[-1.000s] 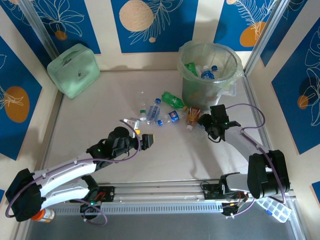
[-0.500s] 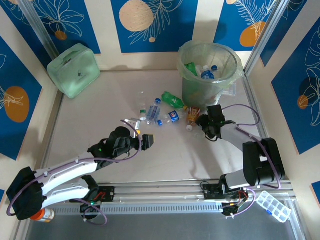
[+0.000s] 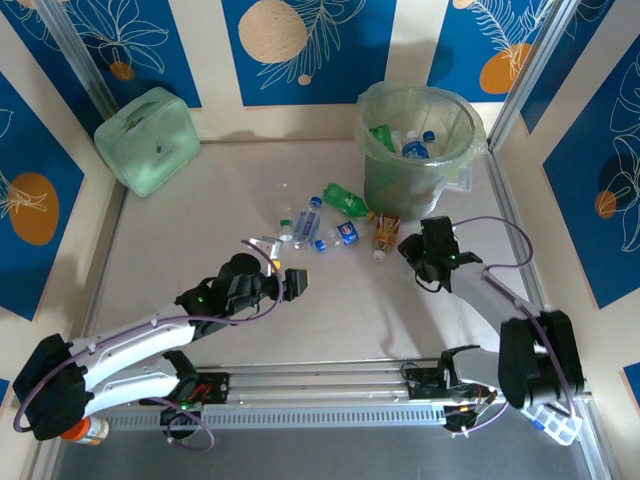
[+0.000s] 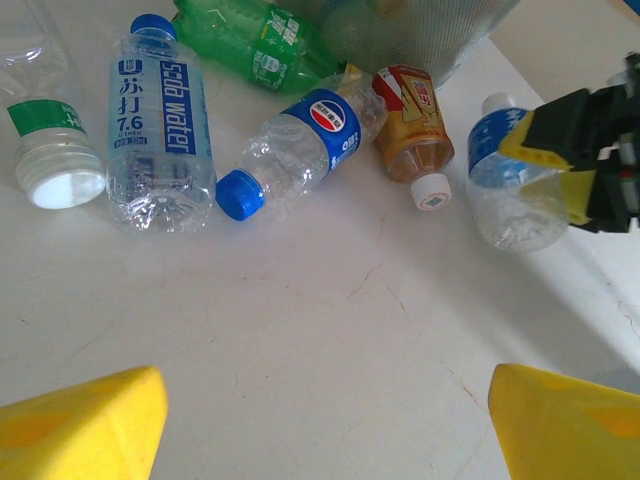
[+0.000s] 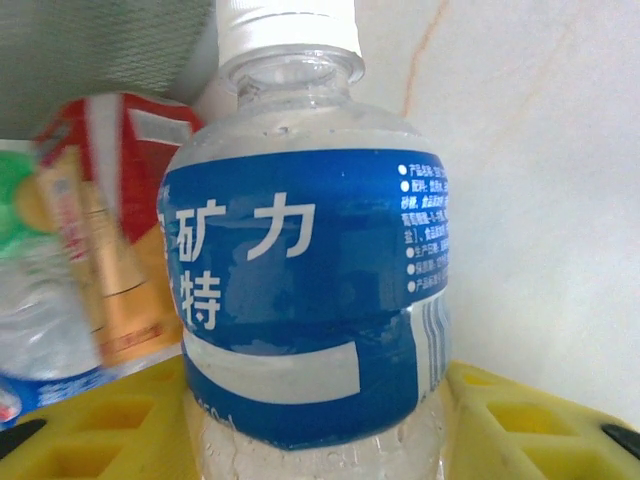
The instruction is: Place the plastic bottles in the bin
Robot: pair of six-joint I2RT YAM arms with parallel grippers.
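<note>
- Nearest the arm bases and well short of the bin [image 3: 400,190], the left gripper [image 3: 293,283] hangs over the bare table [image 3: 340,320]. Its yellow fingertips [image 4: 90,420] stand wide apart with nothing between them.
- Just off the bin's near side, the right gripper [image 3: 410,246] sits down at table level with the blue-labelled bottle [image 5: 310,300] between its jaws.
- That bottle looks empty and thin-walled, so it is probably very light and will give under a squeeze. The glossy label is likely slick. The best hold is across the mid-body, clear of the tapering shoulder and the white cap [image 5: 288,25]. Too hard a pinch could buckle it or make it pop out.
- The yellow pads [image 5: 520,420] meet both flanks of the body at the label's lower edge, so I read the jaws as clamped on it. It rests on the table, not yet lifted.
- Just beside it, on the side toward the bin's base, lies the red-orange bottle [image 4: 412,130], close enough to be nudged.
- Left of the bin's base lie the Pepsi bottle [image 4: 300,140] and the soda water bottle [image 4: 160,130]. The green bottle [image 4: 255,40] lies closest to the bin wall.
- Farthest off, several bottles in the bin [image 3: 412,148] already rest inside it. The rim stands high above the table, so the held bottle needs a clear lift.
</note>
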